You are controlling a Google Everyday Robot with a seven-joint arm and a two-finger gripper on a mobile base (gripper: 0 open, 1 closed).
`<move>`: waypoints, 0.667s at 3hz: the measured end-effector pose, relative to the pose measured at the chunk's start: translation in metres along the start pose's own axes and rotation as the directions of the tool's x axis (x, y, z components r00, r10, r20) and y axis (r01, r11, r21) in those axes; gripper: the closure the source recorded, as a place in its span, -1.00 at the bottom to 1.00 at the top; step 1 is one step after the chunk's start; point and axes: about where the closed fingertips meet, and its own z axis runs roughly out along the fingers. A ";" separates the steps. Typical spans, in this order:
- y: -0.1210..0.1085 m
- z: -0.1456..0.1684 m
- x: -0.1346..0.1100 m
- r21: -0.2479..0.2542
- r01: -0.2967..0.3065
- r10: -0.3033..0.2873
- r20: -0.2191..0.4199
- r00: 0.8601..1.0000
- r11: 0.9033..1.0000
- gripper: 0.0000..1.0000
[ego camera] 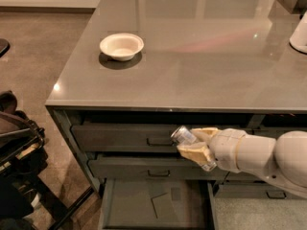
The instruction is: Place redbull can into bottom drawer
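Now the end effector (193,143) is clamped on the redbull can (182,135), with its tan fingers (194,153) pressed on either side of the can's middle. The can hangs in the air in front of the upper two drawer fronts (120,138) of the bench (192,56), resting on nothing.

The relation that counts is that the bottom drawer (129,200) stands pulled open below the can and somewhat to the picture's left of it. The coming move therefore looks to be mostly downward, with a small shift toward the drawer's middle.

The can's long axis runs diagonally. Its shiny end points up and to the picture's left, and the other end points down and right toward the arm (268,157) (that lower end is partly hidden by a finger). I judge that it sits close over the drawer's right side, so a straight drop risks clipping that edge. The cream bowl (121,46) sits well apart on the bench top.
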 end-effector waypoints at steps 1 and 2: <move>0.007 0.025 0.047 0.015 -0.079 0.079 0.006 0.997 0.997 1.00; 0.006 0.059 0.096 0.048 -0.150 0.149 0.037 0.988 0.987 1.00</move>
